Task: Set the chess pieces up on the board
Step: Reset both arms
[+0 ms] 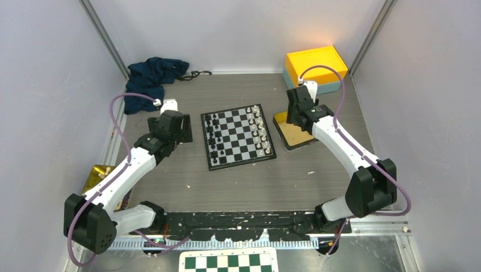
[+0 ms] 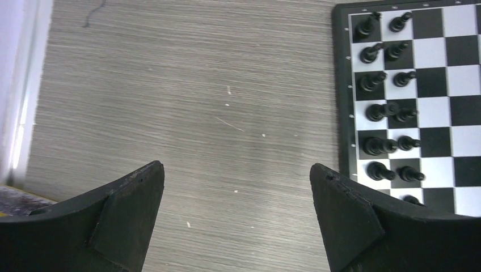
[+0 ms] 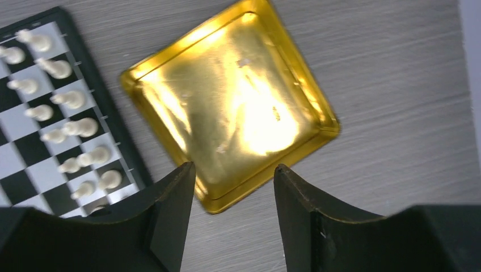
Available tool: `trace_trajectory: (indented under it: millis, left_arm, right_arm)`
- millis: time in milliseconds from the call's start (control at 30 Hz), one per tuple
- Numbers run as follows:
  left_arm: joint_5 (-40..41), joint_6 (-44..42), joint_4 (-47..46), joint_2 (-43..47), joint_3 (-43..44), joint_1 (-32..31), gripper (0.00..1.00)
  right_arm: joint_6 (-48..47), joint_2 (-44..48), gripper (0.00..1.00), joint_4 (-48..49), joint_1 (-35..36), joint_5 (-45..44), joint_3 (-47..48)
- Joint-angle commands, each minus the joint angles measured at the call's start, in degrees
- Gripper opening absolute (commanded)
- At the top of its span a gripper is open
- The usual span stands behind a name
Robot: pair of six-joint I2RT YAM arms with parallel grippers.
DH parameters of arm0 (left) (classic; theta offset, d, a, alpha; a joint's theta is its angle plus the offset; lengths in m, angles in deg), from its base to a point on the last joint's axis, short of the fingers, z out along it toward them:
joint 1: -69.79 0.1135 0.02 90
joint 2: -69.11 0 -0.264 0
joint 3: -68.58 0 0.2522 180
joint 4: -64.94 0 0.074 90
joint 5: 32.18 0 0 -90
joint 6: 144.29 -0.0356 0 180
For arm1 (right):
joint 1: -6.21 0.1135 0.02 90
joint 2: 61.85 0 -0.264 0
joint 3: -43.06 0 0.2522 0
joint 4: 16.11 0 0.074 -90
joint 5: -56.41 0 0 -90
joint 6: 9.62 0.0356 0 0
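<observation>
Both sets of matte black jaws gape wide, empty: left gripper (image 2: 237, 170) over grey woodgrain table (image 2: 170, 85), right gripper (image 3: 235, 169) over glossy square gold tray (image 3: 238, 102).

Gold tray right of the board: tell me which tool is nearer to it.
Right. The right tool hangs over the tray at its edge; the left tool is across the board, over the table.
</observation>
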Motion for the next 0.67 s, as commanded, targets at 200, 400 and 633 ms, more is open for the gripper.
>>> trace_trajectory:
  millis: [200,400,633]
  left_arm:
    - [1.5,-5.4,-3.4,2.2,0.2,3.3,1.00]
    - [0.8,-5.1,-3.3,2.4,0.2,3.5,1.00]
    - [0.6,-5.0,-3.2,2.6,0.1,3.5,1.00]
  right_arm:
    - [-1.4,5.4,0.63,5.0,-4.3,-5.9,-4.8]
    - [-1.3,5.4,0.63,5.2,-4.4,-6.2,-4.9]
    - [-1.3,6.1,0.64,5.6,-4.4,-6.1,-5.8]
